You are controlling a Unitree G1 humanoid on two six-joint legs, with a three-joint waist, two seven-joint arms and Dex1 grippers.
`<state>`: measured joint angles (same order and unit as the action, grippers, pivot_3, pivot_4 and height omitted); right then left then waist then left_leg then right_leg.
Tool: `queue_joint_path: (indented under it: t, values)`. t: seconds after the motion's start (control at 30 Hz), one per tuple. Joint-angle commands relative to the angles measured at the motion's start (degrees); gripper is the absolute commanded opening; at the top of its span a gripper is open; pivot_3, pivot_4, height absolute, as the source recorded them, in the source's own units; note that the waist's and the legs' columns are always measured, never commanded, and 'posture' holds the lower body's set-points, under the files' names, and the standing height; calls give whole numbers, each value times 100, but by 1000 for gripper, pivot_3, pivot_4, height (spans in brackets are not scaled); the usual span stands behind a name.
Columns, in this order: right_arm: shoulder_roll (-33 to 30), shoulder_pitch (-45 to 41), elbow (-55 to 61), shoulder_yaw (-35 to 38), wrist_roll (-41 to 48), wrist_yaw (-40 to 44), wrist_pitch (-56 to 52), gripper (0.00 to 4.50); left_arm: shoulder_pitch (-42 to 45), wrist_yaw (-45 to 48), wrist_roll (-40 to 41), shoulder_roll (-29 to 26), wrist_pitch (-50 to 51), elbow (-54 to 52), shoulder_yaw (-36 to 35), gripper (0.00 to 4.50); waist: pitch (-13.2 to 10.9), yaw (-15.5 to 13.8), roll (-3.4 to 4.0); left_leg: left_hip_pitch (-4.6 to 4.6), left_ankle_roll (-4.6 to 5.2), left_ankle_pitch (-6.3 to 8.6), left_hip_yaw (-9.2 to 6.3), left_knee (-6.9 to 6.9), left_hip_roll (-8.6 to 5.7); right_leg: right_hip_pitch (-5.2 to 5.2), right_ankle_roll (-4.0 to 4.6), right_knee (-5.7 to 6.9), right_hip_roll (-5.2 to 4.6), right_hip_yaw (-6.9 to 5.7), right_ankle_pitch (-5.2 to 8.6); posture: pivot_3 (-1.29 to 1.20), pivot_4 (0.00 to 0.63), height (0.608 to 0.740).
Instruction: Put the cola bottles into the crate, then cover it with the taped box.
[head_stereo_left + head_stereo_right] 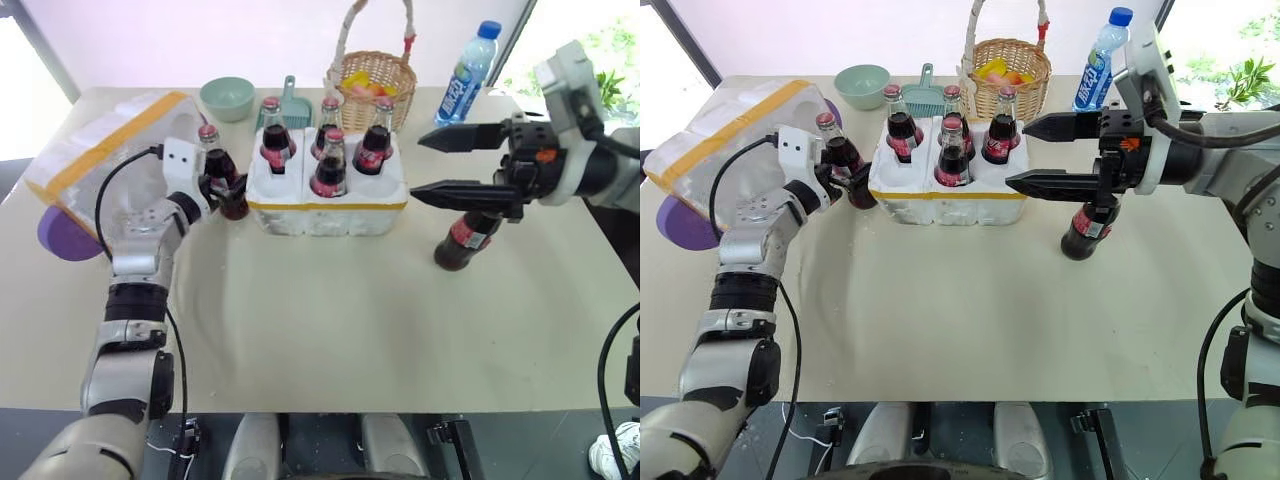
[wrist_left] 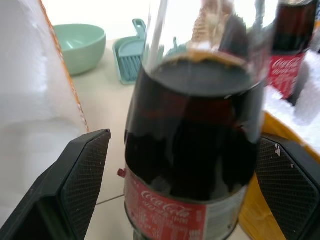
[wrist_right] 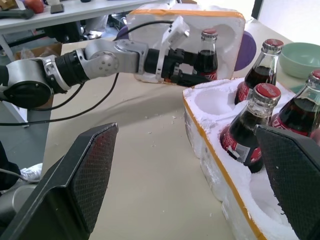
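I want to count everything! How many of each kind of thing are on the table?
Small glass cola bottles with red caps: 6
Blue-capped clear water bottle: 1
Wicker basket: 1
Green bowl: 1
Teal dustpan: 1
White foam crate: 1
Yellow-taped foam box: 1
Total: 12

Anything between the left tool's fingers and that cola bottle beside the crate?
Nothing. In the left wrist view the cola bottle stands between the open left tool fingers, gaps bare both sides.
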<state>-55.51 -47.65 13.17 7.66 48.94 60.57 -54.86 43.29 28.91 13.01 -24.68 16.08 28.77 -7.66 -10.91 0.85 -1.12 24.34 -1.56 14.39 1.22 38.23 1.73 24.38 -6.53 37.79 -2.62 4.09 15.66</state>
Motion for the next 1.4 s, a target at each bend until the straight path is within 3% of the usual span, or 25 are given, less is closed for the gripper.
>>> queue_joint_path:
  t: [0.03,0.1,0.27,0.47,0.63,1.03,1.4]
  values:
    - [-39,-28,146,257,143,-64,-25,4500,104,130,-19,-153,-206,43,-90,3682,0,1,0,0,0,0,0,0,1,1,0,1,1,0,0,0,150,740]
    - [-52,-21,146,269,158,-82,-31,4500,88,130,6,-246,-133,27,-159,2819,0,2,0,1,0,0,0,0,1,2,0,2,1,0,0,0,150,740]
    - [-57,-13,139,271,176,-111,-21,4500,86,228,262,-540,246,-460,-386,2840,-1,37,-1,2,0,0,0,-1,3,6,0,4,3,0,0,0,150,740]
    - [-60,8,162,272,195,-143,-25,4500,359,853,1941,-981,1969,-1861,-1228,2840,-14,12,-24,16,0,0,-2,-2,6,20,0,8,3,0,0,0,150,740]
    - [-71,58,168,295,201,-177,-14,4500,934,793,2640,-917,2457,-2233,-1436,2840,-15,-46,-26,18,0,0,-4,2,3,16,0,5,-5,-4,0,0,150,740]
    - [-12,278,337,473,329,-469,-76,4500,828,676,1189,-298,1425,-1726,82,2840,-14,38,-24,9,-1,0,-2,-1,3,18,0,11,7,0,0,0,150,740]
    - [-20,438,379,526,365,-625,-58,4500,799,840,479,93,966,-1182,810,2840,-13,-27,-23,7,-1,-1,-1,4,0,12,0,14,3,0,0,0,150,740]
